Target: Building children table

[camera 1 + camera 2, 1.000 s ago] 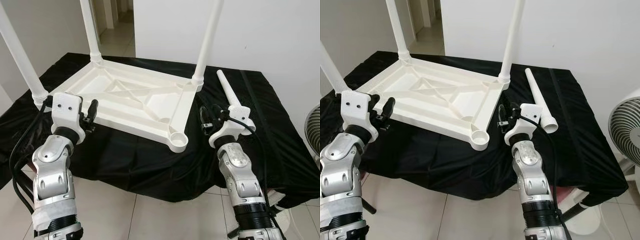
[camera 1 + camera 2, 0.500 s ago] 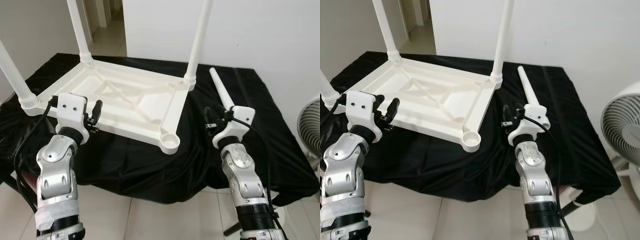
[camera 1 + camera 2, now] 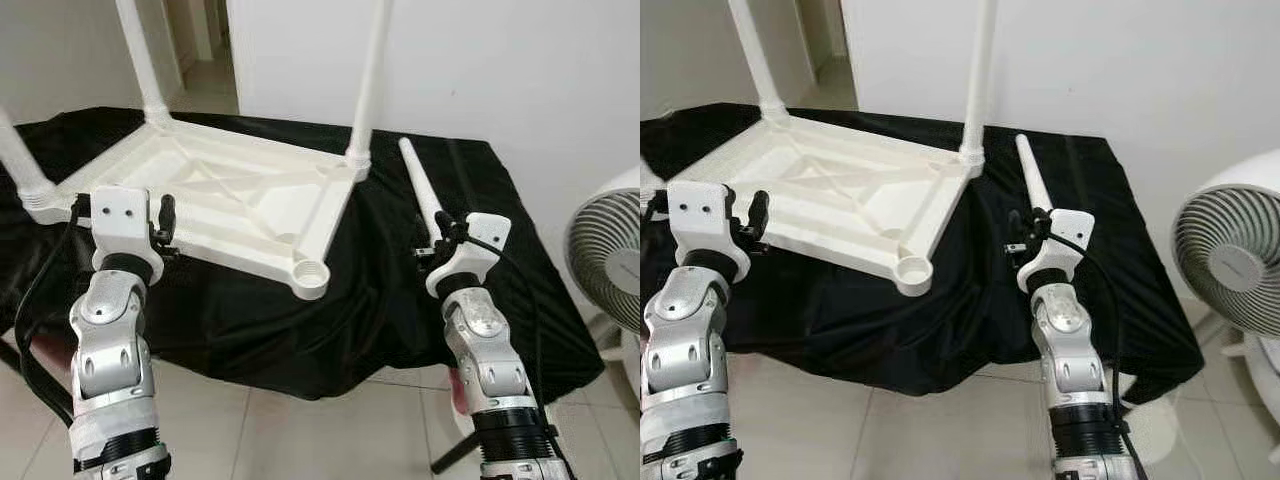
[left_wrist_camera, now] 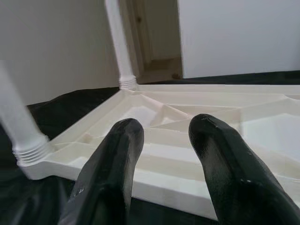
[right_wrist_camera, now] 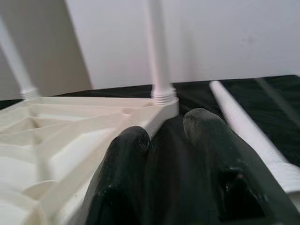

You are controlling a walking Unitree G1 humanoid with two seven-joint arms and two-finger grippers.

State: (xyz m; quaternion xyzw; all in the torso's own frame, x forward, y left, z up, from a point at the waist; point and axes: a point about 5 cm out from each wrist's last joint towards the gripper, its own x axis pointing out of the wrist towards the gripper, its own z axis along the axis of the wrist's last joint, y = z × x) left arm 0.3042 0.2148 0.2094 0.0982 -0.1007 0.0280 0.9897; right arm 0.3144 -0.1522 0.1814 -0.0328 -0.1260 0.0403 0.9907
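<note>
3 legs (image 3: 365, 80) fitted; right eye view shows more of the fan (image 3: 1230, 262).

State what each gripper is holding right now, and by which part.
Nothing is held. The left gripper is open near the upturned tabletop; the right gripper is open beside the loose leg.

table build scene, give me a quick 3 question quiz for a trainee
1. True or false: every corner socket of the upturned white table already holds a leg.
2. Where does the loose leg lie? A) on the floor B) on the black cloth beside the right tool C) in the left tool
3. Fill in: the white appliance at the far right is a ____.

Key: 1 false, the near socket is empty; 2 B; 3 fan.
</note>
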